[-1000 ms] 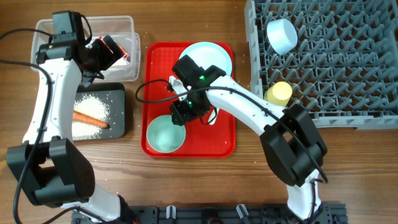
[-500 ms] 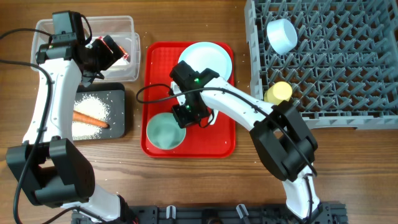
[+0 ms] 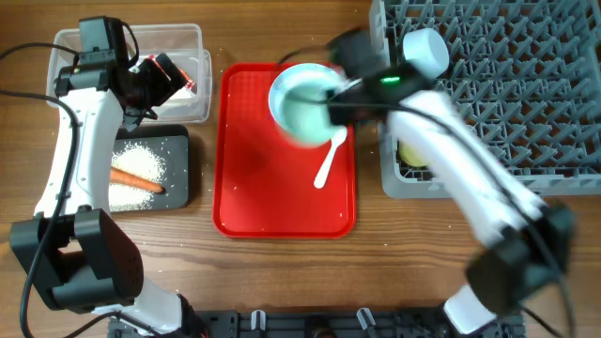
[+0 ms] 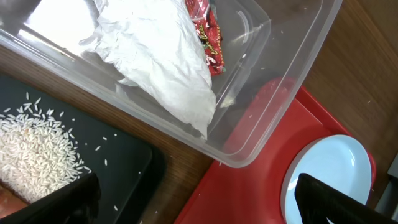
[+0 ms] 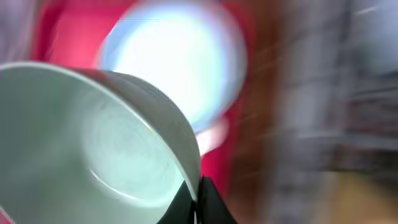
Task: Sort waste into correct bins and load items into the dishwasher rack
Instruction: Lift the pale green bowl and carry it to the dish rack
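Note:
My right gripper (image 3: 331,105) is shut on the rim of the pale green-white bowl (image 3: 302,115) and holds it in the air above the pale blue plate (image 3: 310,75) on the red tray; the wrist view shows the rim pinched between the fingers (image 5: 194,199), with the background blurred. The white spoon (image 3: 329,161) lies on the red tray. My left gripper (image 4: 193,199) is open and empty over the clear tub (image 3: 192,38), which holds the napkin (image 4: 161,62) and red wrapper (image 4: 208,37). The black tray (image 3: 178,141) holds rice (image 3: 141,160) and the carrot (image 3: 136,180). The grey rack (image 3: 507,94) holds the light blue bowl (image 3: 424,52) and yellow cup (image 3: 413,152).
The red tray (image 3: 272,188) lies between the bins and the rack. The right arm stretches across the rack's left edge. Bare wooden table shows in front of the tray and rack.
My right gripper has lifted the green-white bowl off the front of the red tray and swung it up and right, over the plate. The left arm has not moved.

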Robot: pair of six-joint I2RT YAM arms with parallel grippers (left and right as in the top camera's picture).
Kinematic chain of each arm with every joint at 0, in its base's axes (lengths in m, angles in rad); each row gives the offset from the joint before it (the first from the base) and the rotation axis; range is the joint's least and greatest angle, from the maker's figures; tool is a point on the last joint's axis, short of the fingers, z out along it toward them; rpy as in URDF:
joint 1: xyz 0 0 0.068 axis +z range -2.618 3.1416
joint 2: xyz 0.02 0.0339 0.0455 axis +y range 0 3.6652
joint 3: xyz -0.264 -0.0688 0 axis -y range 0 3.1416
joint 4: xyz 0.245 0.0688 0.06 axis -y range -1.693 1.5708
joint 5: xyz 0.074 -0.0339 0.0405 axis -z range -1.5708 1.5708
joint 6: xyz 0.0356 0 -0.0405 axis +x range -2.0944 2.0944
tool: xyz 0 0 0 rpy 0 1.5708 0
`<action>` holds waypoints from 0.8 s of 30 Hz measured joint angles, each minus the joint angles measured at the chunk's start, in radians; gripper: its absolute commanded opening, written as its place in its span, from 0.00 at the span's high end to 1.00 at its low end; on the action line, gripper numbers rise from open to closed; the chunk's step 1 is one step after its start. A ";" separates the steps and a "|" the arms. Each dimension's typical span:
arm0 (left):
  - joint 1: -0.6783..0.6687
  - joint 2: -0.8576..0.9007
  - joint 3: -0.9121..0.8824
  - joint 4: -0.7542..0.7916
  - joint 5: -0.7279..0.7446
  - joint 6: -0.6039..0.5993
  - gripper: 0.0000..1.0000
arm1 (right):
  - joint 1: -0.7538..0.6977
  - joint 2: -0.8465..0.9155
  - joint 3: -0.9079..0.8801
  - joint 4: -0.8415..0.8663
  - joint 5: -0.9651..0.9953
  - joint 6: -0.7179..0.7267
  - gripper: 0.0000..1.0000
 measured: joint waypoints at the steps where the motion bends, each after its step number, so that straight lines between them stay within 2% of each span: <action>1: 0.000 0.000 0.000 0.000 0.000 0.000 0.00 | -0.035 -0.047 0.003 0.001 0.102 0.014 0.95; 5: 0.000 0.000 0.000 0.000 0.000 0.000 0.00 | -0.157 -0.143 0.017 0.003 0.542 0.043 0.95; 8: 0.000 0.000 0.000 0.000 0.000 0.000 0.00 | -0.217 -0.119 0.007 -0.040 0.706 0.052 0.96; 18: 0.000 0.000 0.000 0.000 0.000 0.000 0.00 | -0.259 0.118 -0.077 -0.050 0.859 0.073 0.96; 24: 0.000 0.000 0.000 0.000 0.000 0.000 0.00 | -0.251 0.181 -0.078 -0.045 0.943 0.068 0.96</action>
